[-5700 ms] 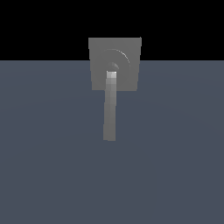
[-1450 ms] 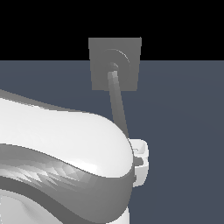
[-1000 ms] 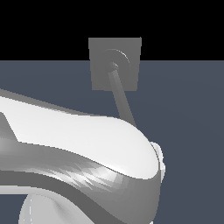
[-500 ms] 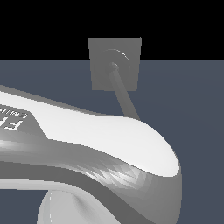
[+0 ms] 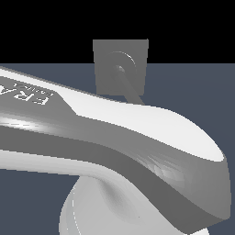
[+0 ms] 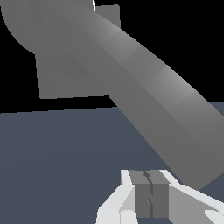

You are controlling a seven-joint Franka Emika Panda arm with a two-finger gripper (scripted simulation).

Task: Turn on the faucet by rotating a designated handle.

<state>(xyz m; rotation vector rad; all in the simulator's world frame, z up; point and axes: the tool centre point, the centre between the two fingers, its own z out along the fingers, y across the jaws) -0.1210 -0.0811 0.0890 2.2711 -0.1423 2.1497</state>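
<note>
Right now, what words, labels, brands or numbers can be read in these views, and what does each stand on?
"FR": white letters on the grey band of the robot arm, cut off by the exterior view's left edge.
A smaller line above it: too blurred to read.
Faucet, handle, pincer: no text.

I see the faucet (image 5: 108,73) as a plain grey square plate standing upright, with a raised round dome at its middle. Its handle (image 5: 129,88), a long flat grey bar, slants from the dome toward the exterior view's right; its far end is hidden.
</note>
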